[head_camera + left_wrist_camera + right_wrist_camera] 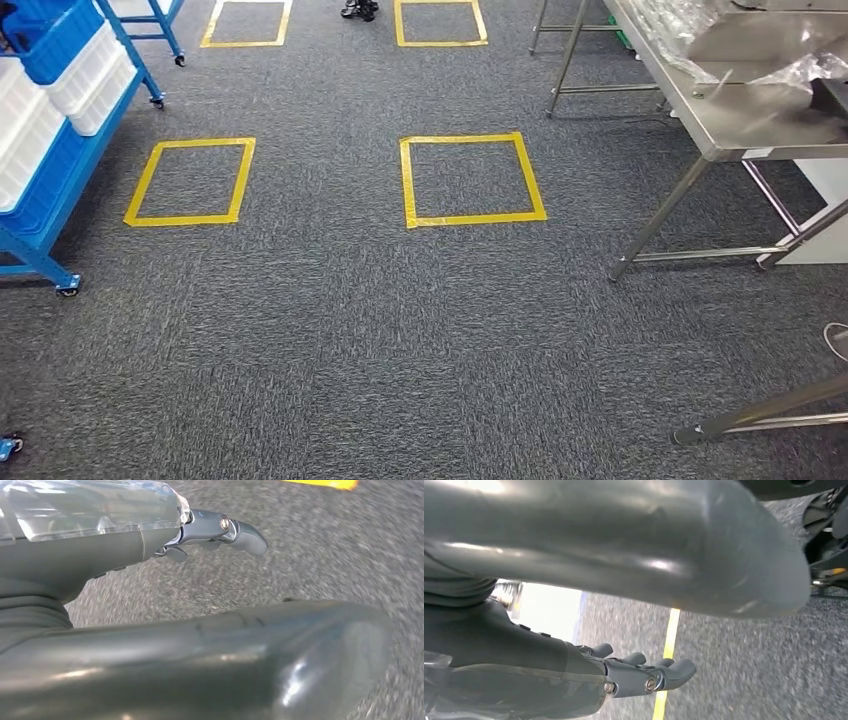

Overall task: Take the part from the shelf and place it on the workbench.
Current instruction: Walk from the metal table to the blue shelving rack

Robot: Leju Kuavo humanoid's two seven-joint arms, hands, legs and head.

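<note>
Both hands, left hand (165,600) and right hand (599,605), hold nothing above carpet (330,340).

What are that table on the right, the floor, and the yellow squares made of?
The table looks like brushed stainless steel: grey, dully reflective, with thin tubular legs. The floor seems to be short-pile carpet, mottled grey and matte. The yellow squares look like glossy adhesive tape, flat strips overlapping at the corners.

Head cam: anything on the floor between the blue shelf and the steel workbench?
A small black object, far ahead. Between the shelf and the workbench lies carpet with flat yellow tape squares. Crumpled plastic wrap covers the bench's far part; the near end is bare.
</note>
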